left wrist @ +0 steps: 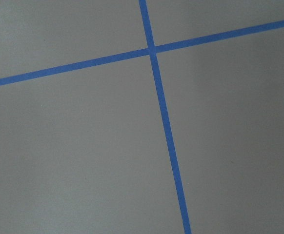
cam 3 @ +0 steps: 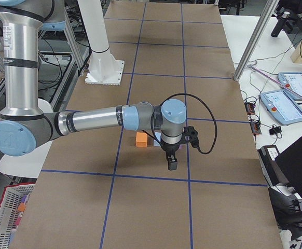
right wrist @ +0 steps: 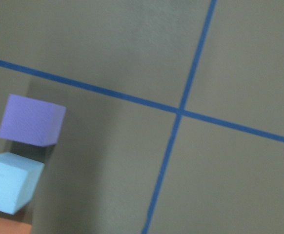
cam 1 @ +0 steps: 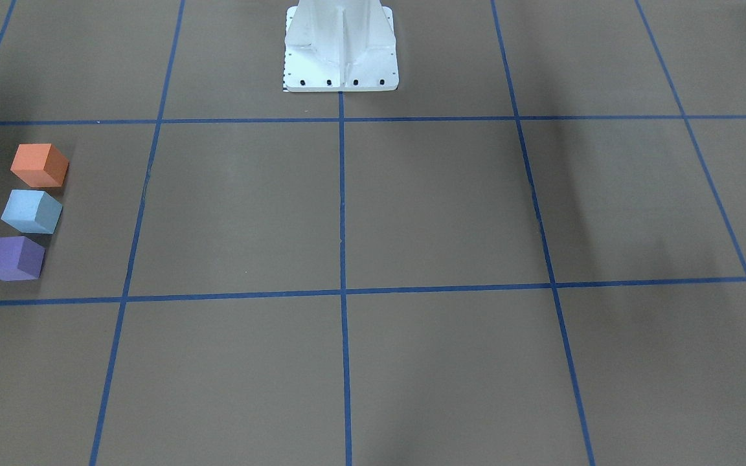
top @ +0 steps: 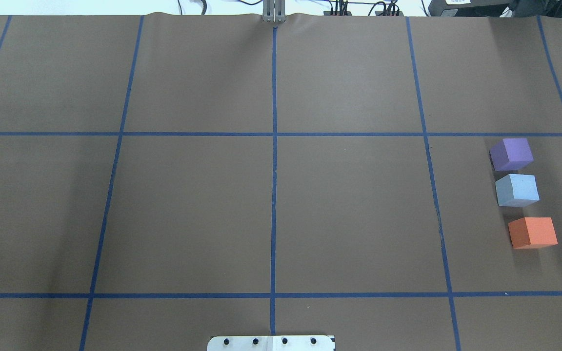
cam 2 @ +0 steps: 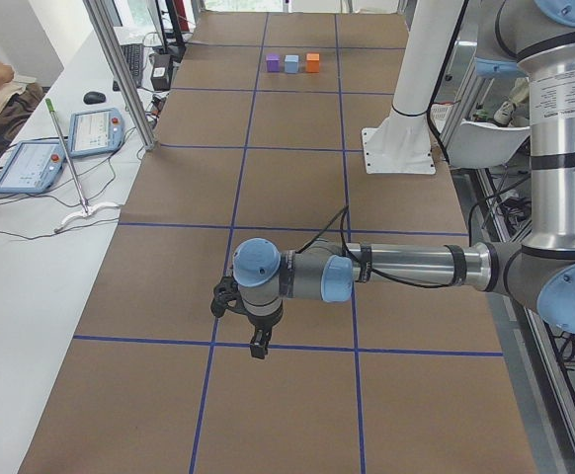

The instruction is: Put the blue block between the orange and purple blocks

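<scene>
The orange block (top: 532,232), the light blue block (top: 517,190) and the purple block (top: 511,153) stand in a row on the brown table, the blue one in the middle with small gaps on each side. They also show in the front view: orange (cam 1: 39,165), blue (cam 1: 32,211), purple (cam 1: 12,258). The right wrist view shows purple (right wrist: 31,120), blue (right wrist: 10,182) and a sliver of orange (right wrist: 8,226). My right gripper (cam 3: 172,165) hangs above the table beside the row. My left gripper (cam 2: 258,346) hovers at the table's other end. I cannot tell whether either is open or shut.
The white robot pedestal (cam 1: 340,45) stands at the table's robot-side edge. Blue tape lines (top: 274,146) grid the table. Tablets (cam 2: 95,130) and cables lie on the white side bench, with metal posts (cam 2: 120,69) along that edge.
</scene>
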Controlling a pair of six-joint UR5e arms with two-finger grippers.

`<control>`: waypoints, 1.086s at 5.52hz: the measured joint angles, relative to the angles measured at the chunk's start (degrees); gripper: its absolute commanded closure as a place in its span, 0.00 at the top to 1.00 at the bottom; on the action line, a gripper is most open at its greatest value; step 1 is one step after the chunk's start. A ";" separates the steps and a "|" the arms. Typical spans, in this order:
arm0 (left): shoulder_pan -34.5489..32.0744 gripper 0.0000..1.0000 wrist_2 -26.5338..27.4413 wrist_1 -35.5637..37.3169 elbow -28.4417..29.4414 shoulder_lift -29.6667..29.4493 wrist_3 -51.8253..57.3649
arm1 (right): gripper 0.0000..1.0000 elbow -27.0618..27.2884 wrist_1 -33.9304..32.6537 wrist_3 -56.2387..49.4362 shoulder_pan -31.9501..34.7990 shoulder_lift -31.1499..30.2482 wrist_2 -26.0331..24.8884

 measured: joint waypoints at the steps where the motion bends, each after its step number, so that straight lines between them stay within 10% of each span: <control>1: -0.01 1.00 -0.06 -0.03 -0.20 0.07 0.08 | 1.00 -0.34 0.50 -1.23 1.35 -2.77 -0.23; 6: 0.05 1.00 -0.10 -0.21 0.89 0.45 0.60 | 1.00 -1.07 2.04 -1.22 0.88 -3.78 0.59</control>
